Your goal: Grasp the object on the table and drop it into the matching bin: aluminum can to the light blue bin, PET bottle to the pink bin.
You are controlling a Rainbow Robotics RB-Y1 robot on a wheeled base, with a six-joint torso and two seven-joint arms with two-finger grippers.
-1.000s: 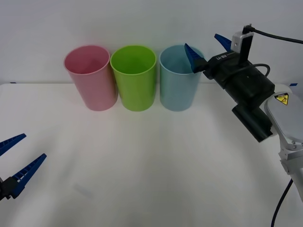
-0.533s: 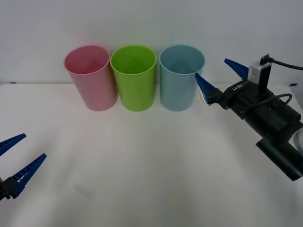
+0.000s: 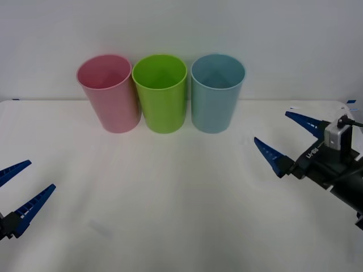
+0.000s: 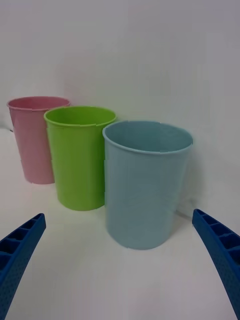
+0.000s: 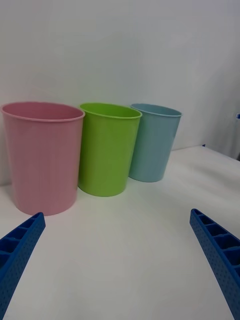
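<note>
The right gripper point(image 3: 289, 139) hangs over the right side of the table point(image 3: 181, 198), its two blue ribbed fingers point(image 3: 271, 156) spread wide with nothing between them and touching nothing. It sits nearer than the bins and to their right, well apart from the blue bin point(image 3: 217, 93), which is the closest of the three to it. In the right wrist view that bin point(image 4: 145, 185) stands between the spread fingers point(image 4: 220, 250), farther off.

The left gripper point(image 3: 20, 192) is parked at the near left edge, fingers also wide apart and empty, well away from the pink bin point(image 3: 109, 93).

Three bins stand upright in a row at the far side of the table: pink on the left, a green bin point(image 3: 160, 93) in the middle, blue on the right. They stand just beside one another, rims close. Each is smooth plastic, round and tapered, wider at the rim than at the base. The can is not on the visible tabletop, and whether it lies inside a bin cannot be told. The table is plain white, flat and matte, with a white wall point(image 3: 181, 28) behind.
</note>
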